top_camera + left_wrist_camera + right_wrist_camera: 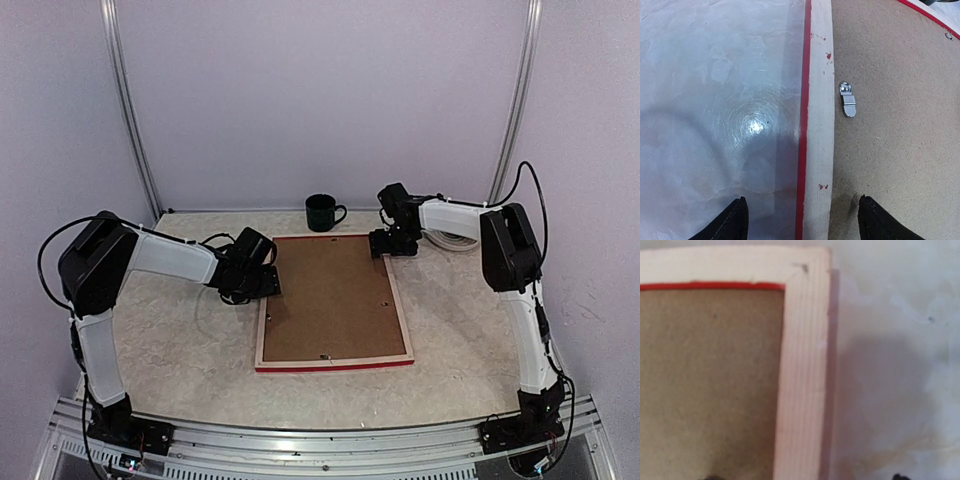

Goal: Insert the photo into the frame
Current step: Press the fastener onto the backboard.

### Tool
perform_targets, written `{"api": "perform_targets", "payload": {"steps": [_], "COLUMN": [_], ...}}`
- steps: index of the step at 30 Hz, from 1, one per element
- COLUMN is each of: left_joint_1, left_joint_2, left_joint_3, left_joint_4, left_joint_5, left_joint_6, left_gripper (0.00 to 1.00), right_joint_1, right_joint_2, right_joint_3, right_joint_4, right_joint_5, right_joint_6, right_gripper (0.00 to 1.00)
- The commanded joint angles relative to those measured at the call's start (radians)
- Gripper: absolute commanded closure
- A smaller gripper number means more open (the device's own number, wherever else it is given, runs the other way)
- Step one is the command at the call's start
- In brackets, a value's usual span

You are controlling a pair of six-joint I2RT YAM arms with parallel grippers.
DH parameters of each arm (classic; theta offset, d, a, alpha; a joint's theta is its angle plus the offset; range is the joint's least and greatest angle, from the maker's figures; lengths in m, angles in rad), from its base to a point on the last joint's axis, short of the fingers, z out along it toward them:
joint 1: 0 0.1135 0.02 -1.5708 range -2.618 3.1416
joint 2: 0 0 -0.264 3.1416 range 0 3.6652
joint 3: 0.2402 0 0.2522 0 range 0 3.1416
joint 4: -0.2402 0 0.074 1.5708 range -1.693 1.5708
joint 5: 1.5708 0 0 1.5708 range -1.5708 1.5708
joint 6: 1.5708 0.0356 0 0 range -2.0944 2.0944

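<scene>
The frame [335, 361] lies face-down on the table [180, 340]. The left hand [802, 220] and right hand [805, 476] are both wide open, each straddling a rail and gripping nothing.

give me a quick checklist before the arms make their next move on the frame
1. Frame flat, pale back up, backing board in it: ok.
2. Photo located: not ok, it shows in no view.
3. Metal clip released: cannot tell.
4. Left jaws open, straddling the frame's left rail: ok.
5. Right jaws open across the rail at the far right corner: ok.
6. Mug apart from the frame: ok.
</scene>
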Motion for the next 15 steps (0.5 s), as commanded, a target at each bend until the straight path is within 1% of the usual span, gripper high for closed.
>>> {"api": "perform_targets", "payload": {"steps": [1,8,15], "left_joint_1": [-0.006,-0.003,-0.003], "left_joint_2": [0.028,0.028,0.028], "left_joint_3": [0.014,0.01,0.006], "left_joint_4": [-0.015,-0.019,-0.018], "left_joint_5": [0.0,-0.003,-0.007], "left_joint_6": [0.004,-0.001,-0.004], "left_gripper": [0.26,0.27,0.27], "right_joint_1": [-0.006,-0.007,-0.034], "right_joint_2": [0.037,0.038,0.014], "right_joint_3": [0.023,0.011,-0.047], "right_joint_4": [-0.023,-0.033,0.008], "right_joint_5": [0.042,0.062,-0.044], "right_joint_6": [0.01,0.021,0.05], "right_gripper": [0.22,0.22,0.22]}}
